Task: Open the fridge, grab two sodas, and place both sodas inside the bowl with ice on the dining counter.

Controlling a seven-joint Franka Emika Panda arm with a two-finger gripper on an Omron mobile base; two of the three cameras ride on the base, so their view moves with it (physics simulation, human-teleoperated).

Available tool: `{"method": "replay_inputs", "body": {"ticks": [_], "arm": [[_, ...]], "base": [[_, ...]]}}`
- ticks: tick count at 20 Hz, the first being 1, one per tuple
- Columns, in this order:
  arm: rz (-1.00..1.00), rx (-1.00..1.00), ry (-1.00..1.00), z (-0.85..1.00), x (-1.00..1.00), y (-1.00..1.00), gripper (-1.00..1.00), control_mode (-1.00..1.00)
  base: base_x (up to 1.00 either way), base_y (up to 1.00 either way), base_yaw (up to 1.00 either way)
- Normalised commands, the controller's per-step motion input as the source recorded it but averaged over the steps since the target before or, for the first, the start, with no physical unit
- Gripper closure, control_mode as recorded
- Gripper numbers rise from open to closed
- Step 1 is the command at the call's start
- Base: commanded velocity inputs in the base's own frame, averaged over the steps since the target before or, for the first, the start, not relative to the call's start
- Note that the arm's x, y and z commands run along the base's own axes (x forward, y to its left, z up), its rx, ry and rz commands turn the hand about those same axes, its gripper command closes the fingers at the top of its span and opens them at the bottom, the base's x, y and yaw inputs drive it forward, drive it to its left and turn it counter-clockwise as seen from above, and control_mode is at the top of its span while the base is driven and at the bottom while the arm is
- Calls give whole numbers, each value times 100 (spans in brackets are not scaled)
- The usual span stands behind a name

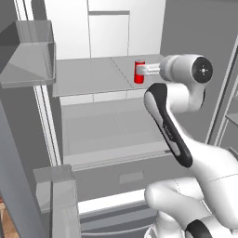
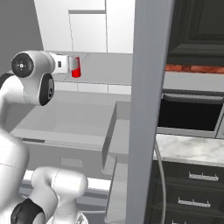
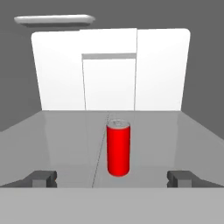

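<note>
The gripper [image 3: 112,178] is reaching into the fridge [image 1: 74,28] with its fingers spread wide and nothing between them. Straight ahead of it, one red can [image 3: 118,148] is standing upright on a grey shelf [image 3: 175,135], its long axis vertical, lined up with the gap between the fingertips and standing apart from them. Judging from that, the coming move is calling for a level advance before closing. One soda is showing, the can; I am counting one arm.

The red can [image 1: 139,72] is standing upright on a grey fridge shelf [image 1: 88,76], the end effector [image 1: 145,69] reaching it from three o'clock.
</note>
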Motion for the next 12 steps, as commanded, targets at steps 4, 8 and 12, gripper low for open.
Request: {"method": "replay_inputs", "body": {"ticks": [4, 8, 12], "arm": [[-1, -3, 1, -9, 55, 0, -100, -100], [0, -5, 4, -8, 49, 0, -100, -100], [0, -3, 4, -7, 44, 0, -100, -100]], "base": [[0, 0, 0], [0, 0, 0], [0, 0, 0]]}}
